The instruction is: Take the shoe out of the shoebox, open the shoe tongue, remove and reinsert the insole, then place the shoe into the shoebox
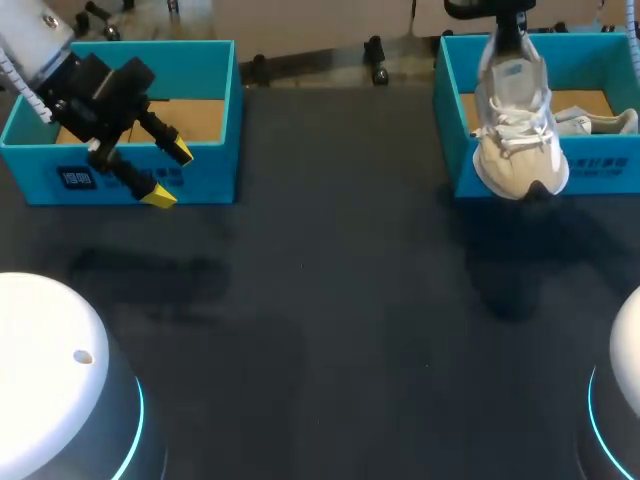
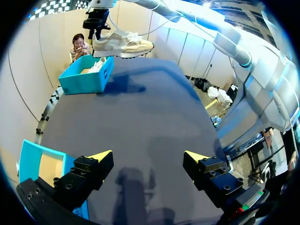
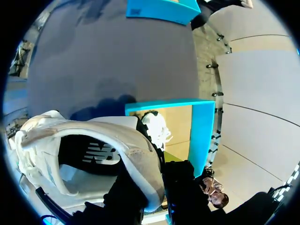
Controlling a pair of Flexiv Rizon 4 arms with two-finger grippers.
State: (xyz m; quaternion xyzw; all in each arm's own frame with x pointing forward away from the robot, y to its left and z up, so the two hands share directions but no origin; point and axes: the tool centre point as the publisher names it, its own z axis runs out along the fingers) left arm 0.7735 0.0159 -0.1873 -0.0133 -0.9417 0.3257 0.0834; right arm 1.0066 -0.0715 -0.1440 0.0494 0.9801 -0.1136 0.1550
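R gripper (image 1: 510, 38) clamped on heel collar of shoe (image 1: 515, 130); shoe hangs about level, sole down, just fwd of front wall of right shoebox (image 1: 600, 168).

Fingers pinch collar from inside & outside; tips hidden by upper. 2nd shoe (image 1: 590, 123) lies inside that box. L gripper (image 1: 168, 175) wide open, nothing held, well apart from right shoebox on its left. Handling, my read: light; soft upper, stiffer sole. Collar hold lets it swing, may slip. Tongue under laces (image 1: 515, 128), hard to make out; prob. floppy, so pinch its top edge. Insole (image 3: 93, 154) thin, bendy; take at heel end.
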